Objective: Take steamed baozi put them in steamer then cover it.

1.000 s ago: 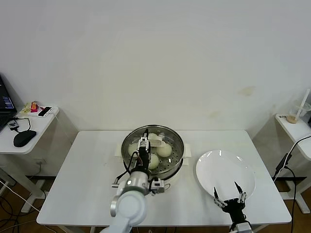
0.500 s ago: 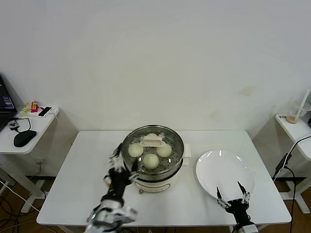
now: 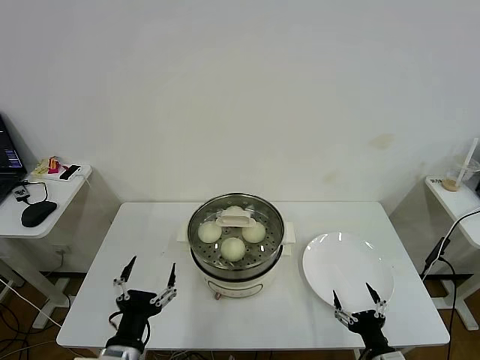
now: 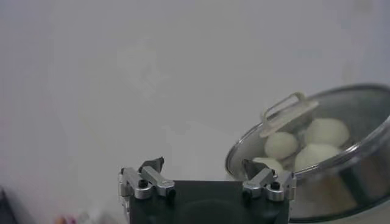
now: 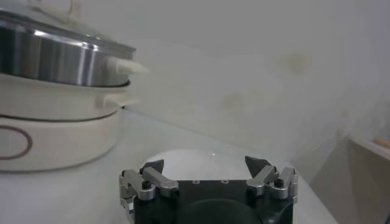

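Head view: your cover (image 3: 236,219) is sitting on the steamer (image 3: 236,251), baozi (image 3: 232,248) inside; left gripper (image 3: 147,280) at 8 o'clock and right gripper (image 3: 360,300) at 4 o'clock are gaping, released.

A white plate (image 3: 347,267) lies on the white table (image 3: 150,240); side tables flank it.

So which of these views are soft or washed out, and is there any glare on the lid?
Head view: even light, sharp, faint shadows under the steamer, no strong glare on the cover. Left wrist view: hazy and pale, cover and baozi soft behind the left hand. Right wrist view: steamer blurred, the plate washed out beyond the right hand.
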